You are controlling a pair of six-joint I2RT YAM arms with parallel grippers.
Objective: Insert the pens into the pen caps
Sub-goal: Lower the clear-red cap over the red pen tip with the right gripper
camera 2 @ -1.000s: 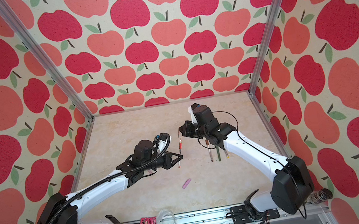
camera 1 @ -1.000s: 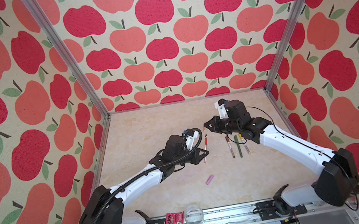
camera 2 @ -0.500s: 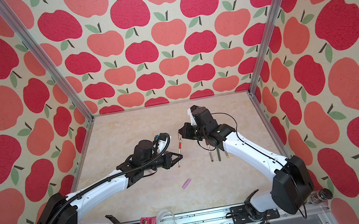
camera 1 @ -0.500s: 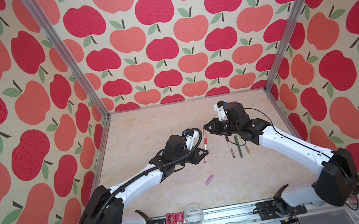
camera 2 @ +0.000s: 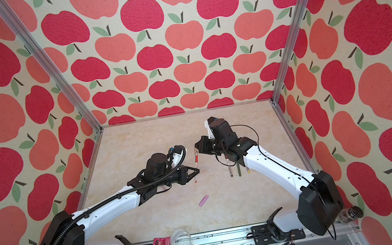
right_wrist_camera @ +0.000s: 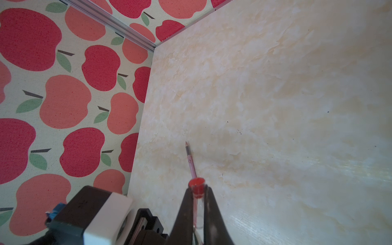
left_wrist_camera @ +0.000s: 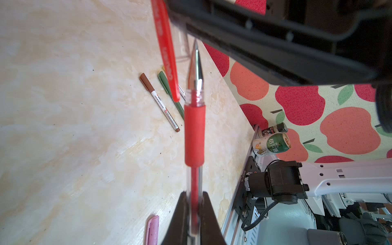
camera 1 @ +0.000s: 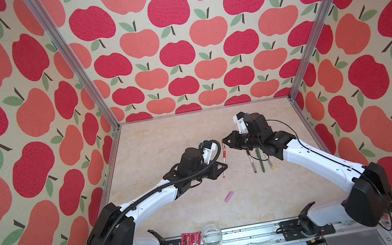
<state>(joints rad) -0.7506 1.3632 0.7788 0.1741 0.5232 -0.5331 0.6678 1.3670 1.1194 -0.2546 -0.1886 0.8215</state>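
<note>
At centre, the red cap (right_wrist_camera: pixel 197 188) has neared the red pen (left_wrist_camera: pixel 194 131)

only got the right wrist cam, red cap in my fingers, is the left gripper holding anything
Observer: Yes, the left gripper is shut on the red pen, with its metal tip aimed at the right gripper.
Operator: is the tip in the cap yet
Observer: Not seated. The left wrist view shows the whole metal tip bare beside the red cap.
Operator: any loose caps around
Observer: One. A pink cap lies alone on the table, nearer the arms' bases than either gripper.
</note>
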